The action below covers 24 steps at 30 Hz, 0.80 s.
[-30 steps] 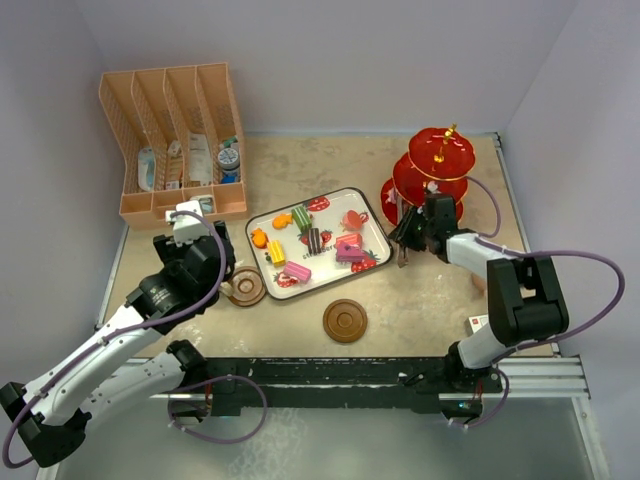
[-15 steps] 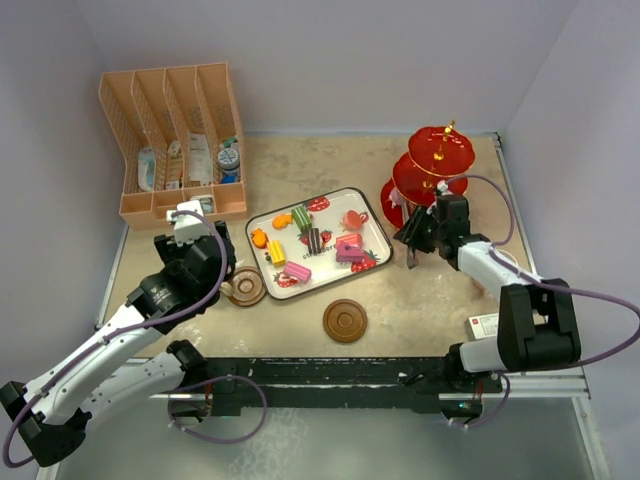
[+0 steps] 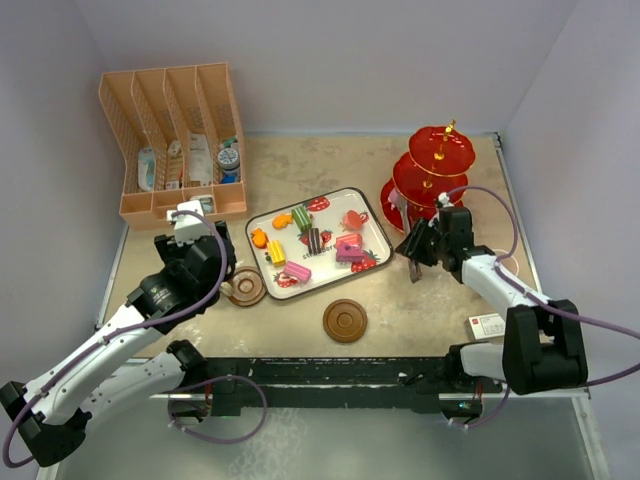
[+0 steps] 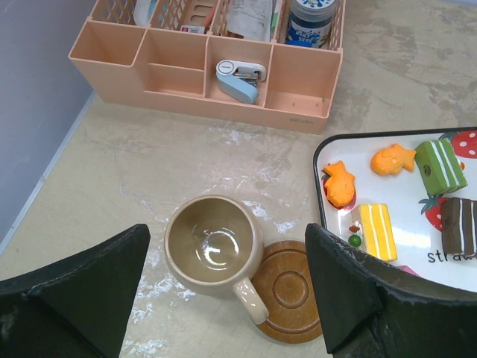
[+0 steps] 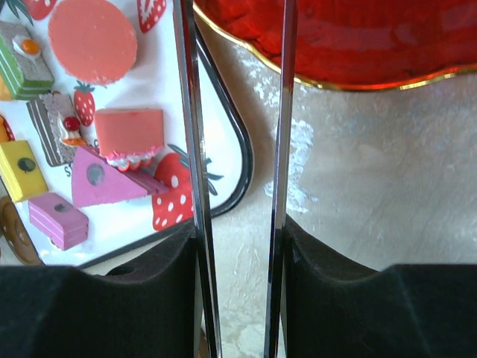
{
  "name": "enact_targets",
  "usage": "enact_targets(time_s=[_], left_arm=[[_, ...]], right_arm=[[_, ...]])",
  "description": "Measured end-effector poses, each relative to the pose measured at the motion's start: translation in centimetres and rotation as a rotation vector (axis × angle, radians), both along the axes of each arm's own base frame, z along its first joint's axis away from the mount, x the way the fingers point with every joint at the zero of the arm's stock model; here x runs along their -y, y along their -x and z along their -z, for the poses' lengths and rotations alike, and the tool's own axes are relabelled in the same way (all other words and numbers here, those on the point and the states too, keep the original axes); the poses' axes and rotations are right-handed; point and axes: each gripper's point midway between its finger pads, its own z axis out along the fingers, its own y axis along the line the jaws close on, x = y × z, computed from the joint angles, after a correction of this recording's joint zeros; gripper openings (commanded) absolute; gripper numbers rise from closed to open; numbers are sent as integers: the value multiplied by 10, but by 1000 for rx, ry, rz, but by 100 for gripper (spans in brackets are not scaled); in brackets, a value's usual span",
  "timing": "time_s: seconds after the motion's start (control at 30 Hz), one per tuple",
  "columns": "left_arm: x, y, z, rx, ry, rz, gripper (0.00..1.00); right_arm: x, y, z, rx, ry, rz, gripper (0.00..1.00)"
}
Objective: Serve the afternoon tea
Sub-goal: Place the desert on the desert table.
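Note:
The tan mug (image 4: 212, 246) stands upright, its handle over the edge of a brown saucer (image 4: 287, 291). My left gripper (image 4: 227, 231) is open above the mug, one finger on each side. A second saucer (image 3: 345, 321) lies near the front. Toy cakes (image 3: 314, 240) lie on the white strawberry tray (image 3: 372, 218). My right gripper (image 3: 417, 244) is shut on the metal tongs (image 5: 190, 112), whose two blades point between the tray's corner (image 5: 242, 160) and the red stand's bottom tier (image 5: 358, 37). The red three-tier stand (image 3: 432, 170) stands at the back right. The pink mug is partly visible behind the right forearm.
The peach rack of toiletries (image 3: 175, 140) stands at the back left, just beyond the mug in the left wrist view (image 4: 201, 74). A small white box (image 3: 485, 325) lies by the right arm's base. Walls close in on three sides.
My right gripper has drawn back from the stand toward the front right, with the tongs still in it. The left arm and the mug have not moved.

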Motion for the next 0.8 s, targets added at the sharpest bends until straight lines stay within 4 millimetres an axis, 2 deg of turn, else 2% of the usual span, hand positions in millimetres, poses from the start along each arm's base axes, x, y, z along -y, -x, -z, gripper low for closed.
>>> enact_targets(time_s=[0.37,0.67,0.8], left_arm=[[-1,1,-2,9,8,-1,83],[-2,1,-3,12,9,-1,83],[-2,2,-4,17,13,-2,83]], right_arm=[[-2,30,-5,-10,-21,-27,40],[-9,54,-6,-53,-33,-122,38],[-15,65,-13,-51,-57,-176,38]])
